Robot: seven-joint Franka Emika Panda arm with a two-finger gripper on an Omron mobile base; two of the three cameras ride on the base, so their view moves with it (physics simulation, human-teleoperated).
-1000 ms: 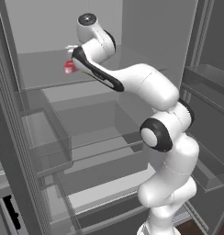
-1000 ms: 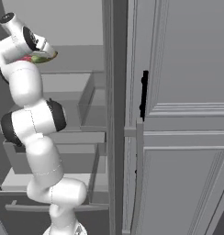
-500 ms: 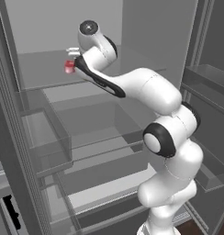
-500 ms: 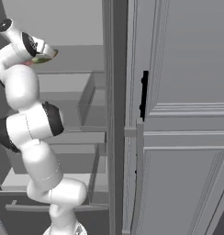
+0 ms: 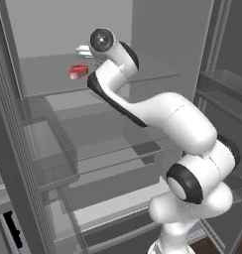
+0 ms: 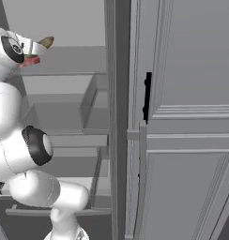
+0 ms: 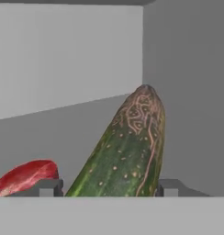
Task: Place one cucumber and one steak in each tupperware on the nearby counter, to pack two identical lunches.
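Hand view: the cucumber [image 7: 127,151] is seen clamped between the gripper [image 7: 107,187] fingertips above the fridge shelf [image 5: 58,84], a steak [image 7: 24,176] just beside. Pick-up is judged in hand; a carry to a tupperware is called for.

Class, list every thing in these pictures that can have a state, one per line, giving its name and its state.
tool: fingers either side of the cucumber, closed on it
cucumber: between the tool's fingers, above the fridge's top shelf
steak: lying on that shelf below the cucumber, not held
fridge: open, shelves exposed
cabinet door: shut
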